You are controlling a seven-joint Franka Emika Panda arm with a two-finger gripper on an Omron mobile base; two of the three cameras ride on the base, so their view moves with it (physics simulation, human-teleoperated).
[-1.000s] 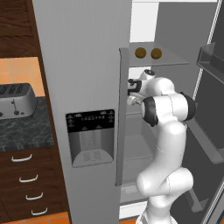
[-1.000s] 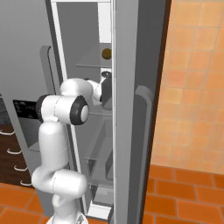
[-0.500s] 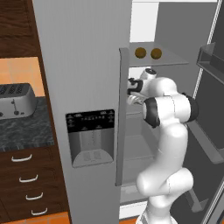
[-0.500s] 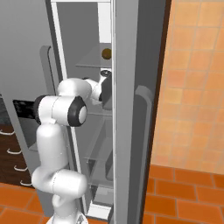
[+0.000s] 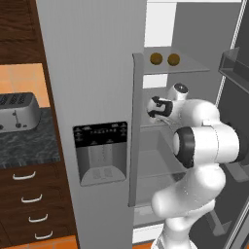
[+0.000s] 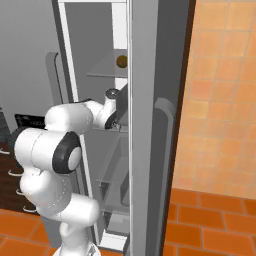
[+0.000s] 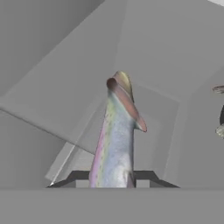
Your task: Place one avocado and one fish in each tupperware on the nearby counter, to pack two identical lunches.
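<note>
In the hand view, a slim silvery fish [image 7: 116, 135] with a pink stripe stands up between my finger tips. My gripper [image 7: 113, 178] is shut on its lower end. A second fish [image 7: 221, 114] peeks in at the right edge. My arm [image 5: 204, 141] reaches into the open fridge at a middle shelf. Two brown-olive avocados [image 5: 156, 59] [image 5: 173, 59] sit side by side on the glass shelf above my hand, and one avocado [image 6: 121, 61] also shows in the right base view. The tupperware is out of view. The dark marbled counter [image 5: 29, 146] lies left of the fridge.
A silver toaster [image 5: 17, 113] stands on the counter, over drawers with curved handles [image 5: 24, 176]. The closed fridge door with its dispenser panel [image 5: 102, 153] is just left of my hand. The open fridge door with its bins [image 5: 233, 68] is on the right. Orange tiles cover the floor [image 6: 210, 220].
The jaws have closed from partly open onto the fish. The arm has clearly shifted at the shelf.
</note>
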